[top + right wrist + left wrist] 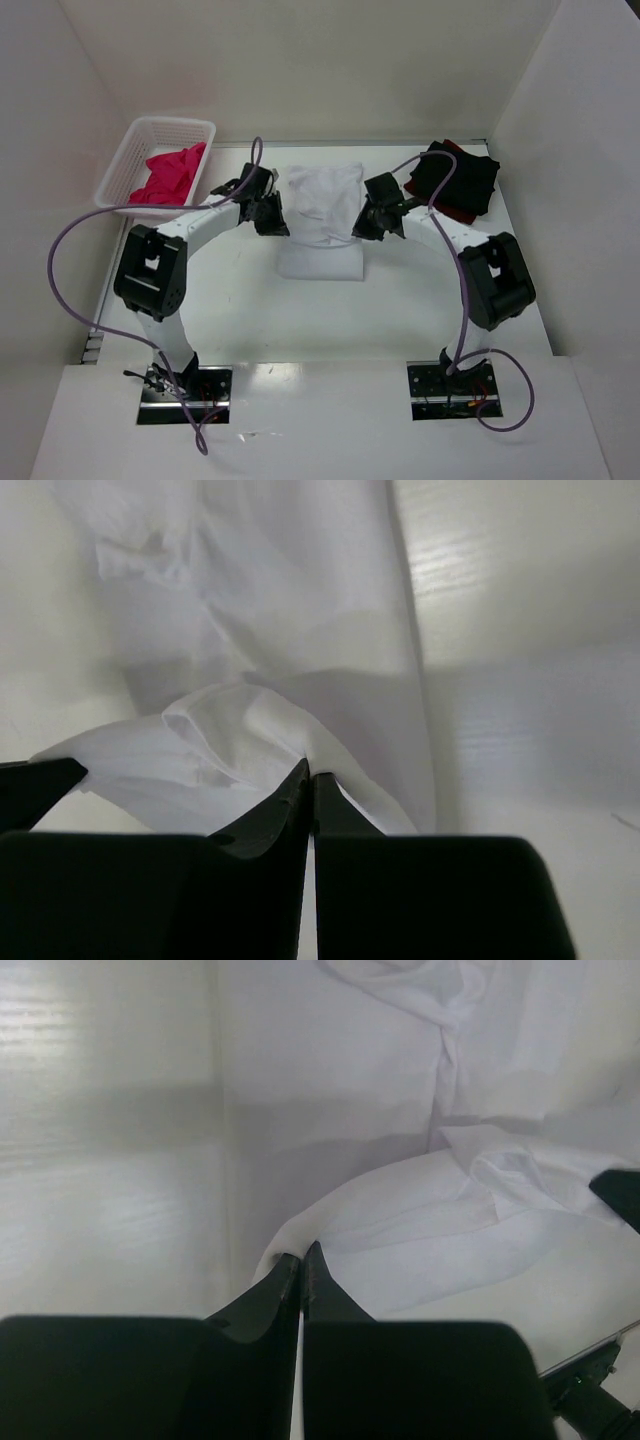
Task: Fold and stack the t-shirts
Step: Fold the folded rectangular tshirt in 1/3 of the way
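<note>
A white t-shirt (322, 215) lies in the middle of the table, its near part folded flat. My left gripper (272, 222) is shut on the shirt's left edge; the left wrist view shows the cloth (420, 1230) pinched at my closed fingertips (300, 1258). My right gripper (368, 228) is shut on the shirt's right edge; the right wrist view shows the cloth (260, 730) bunched at my closed tips (310, 775). Both hold the cloth lifted a little. A black t-shirt (462, 177) lies on a dark red one (456, 214) at the back right. Pink-magenta t-shirts (168, 175) sit in the basket.
A white mesh basket (126, 165) stands at the back left against the wall. White walls enclose the table on the left, back and right. Purple cables loop from both arms.
</note>
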Controlling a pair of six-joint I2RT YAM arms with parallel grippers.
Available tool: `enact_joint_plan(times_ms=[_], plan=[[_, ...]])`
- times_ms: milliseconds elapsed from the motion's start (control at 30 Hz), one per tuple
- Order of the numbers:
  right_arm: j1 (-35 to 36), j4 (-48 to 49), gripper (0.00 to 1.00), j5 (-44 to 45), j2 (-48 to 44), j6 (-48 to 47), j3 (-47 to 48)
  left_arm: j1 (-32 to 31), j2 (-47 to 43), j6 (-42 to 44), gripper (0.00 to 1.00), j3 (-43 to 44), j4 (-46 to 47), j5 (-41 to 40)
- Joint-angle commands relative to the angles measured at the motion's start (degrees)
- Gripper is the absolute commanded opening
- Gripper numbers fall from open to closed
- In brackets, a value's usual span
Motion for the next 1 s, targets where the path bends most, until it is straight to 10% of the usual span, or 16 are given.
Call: enact_joint_plan(times_ms=[0, 133, 200, 300, 433, 733, 967], plan=[[-2.32, 3.11, 0.07, -1.43, 5.16, -2.83, 6.69, 1.67, 5.30, 3.19, 0.00, 5.24, 1.31, 4.31], [-2.94, 3.11, 0.14, -3.01, 11.03, -4.72, 11.86, 3.20, 10.30, 3.89, 0.03, 10.19, 1.31, 6.13], [-2.94, 2.32, 0.22, -3.01, 13.83, -5.32, 14.23, 3.25, 11.60, 4.59, 0.21, 11.85, 0.99, 6.71], [-3.47, 2.67, 0.47, -2.58, 14.85, -5.85, 15.65, 4.31, 12.31, 6.00, 0.74, 13.44, 1.31, 7.33], [-4.43, 5.98, 0.56, -0.38, 12.16, -5.85, 16.46, 6.64, 10.14, 5.39, 0.93, 13.97, 5.33, 6.80], [-6.46, 8.85, 0.60, -0.57, -0.61, -6.46, 12.77, 9.14, -2.05, 5.49, 0.96, 7.46, 8.77, 9.11], [-4.35, 12.45, 0.41, -5.03, -8.25, -6.46, -2.74, 3.69, -15.06, 6.71, 0.78, -8.53, 10.32, 12.52]])
